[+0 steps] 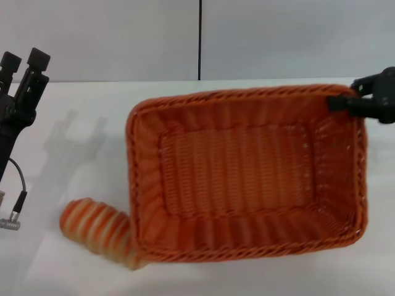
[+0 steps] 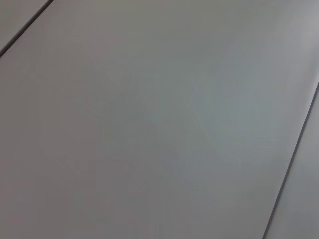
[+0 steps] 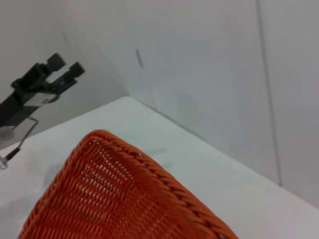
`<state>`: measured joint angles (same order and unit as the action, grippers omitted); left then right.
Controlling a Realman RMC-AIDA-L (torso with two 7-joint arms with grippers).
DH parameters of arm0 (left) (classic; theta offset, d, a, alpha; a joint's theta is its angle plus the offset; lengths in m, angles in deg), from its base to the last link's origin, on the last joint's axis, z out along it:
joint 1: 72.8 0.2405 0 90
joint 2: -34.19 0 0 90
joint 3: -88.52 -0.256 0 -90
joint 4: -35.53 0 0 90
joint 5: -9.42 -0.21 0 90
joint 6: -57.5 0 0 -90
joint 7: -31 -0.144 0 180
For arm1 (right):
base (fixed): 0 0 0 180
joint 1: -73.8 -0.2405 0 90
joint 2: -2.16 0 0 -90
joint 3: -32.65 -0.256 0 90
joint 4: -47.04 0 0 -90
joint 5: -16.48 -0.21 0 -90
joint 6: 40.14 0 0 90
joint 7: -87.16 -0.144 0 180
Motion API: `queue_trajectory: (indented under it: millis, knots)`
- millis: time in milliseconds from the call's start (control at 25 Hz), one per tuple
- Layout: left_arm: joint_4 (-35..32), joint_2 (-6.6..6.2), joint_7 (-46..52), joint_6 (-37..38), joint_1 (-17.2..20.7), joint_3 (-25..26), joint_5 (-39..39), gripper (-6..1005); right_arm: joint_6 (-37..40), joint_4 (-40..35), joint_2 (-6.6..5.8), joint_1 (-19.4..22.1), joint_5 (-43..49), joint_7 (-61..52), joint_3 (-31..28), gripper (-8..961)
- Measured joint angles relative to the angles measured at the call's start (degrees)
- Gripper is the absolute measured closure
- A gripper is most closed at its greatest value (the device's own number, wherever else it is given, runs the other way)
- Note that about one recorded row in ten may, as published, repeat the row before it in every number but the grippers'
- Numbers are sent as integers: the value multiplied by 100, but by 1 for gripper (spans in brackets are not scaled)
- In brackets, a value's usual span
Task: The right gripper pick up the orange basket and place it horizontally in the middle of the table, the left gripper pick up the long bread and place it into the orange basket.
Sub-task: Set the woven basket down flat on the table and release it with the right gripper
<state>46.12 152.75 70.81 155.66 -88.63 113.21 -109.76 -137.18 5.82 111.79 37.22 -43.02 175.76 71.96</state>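
Seeing orange basket (image 1: 247, 176) long axis left-right on surface (image 1: 74, 123) | long bread (image 1: 99, 229) angled, touching basket's near-left corner | right pincer (image 1: 345, 102) clenched on basket's far-right rim | left pincer (image 1: 24, 61) released, raised well left of basket

Orange basket (image 1: 247, 172) mid-table (image 1: 74, 123), long bread (image 1: 99, 228) apparently touching corner.

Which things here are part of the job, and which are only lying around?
Part of the job: orange basket, held at its far corner by the right hand; long bread; table; left hand, raised.
Only lying around: a small cable connector.
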Motion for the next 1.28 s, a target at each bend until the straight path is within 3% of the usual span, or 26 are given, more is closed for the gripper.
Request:
queue_trajectory:
  millis: [320, 720, 1000, 1280]
  knots:
    - [-5, 0, 0, -55, 16, -17, 0, 207, 30, 125, 192, -57, 1, 94, 296, 773]
    - [-13, 0, 0, -61, 91, -17, 1, 208, 10, 122, 75, 278, -44, 63, -11, 774]
    - [-23, 0, 0, -150, 27, -17, 1, 209, 47, 199, 65, 276, -33, 46, -26, 775]
    - [-22, 0, 0, -199, -12, -23, -5, 210, 277, 278, 41, 203, 17, -151, -55, 715]
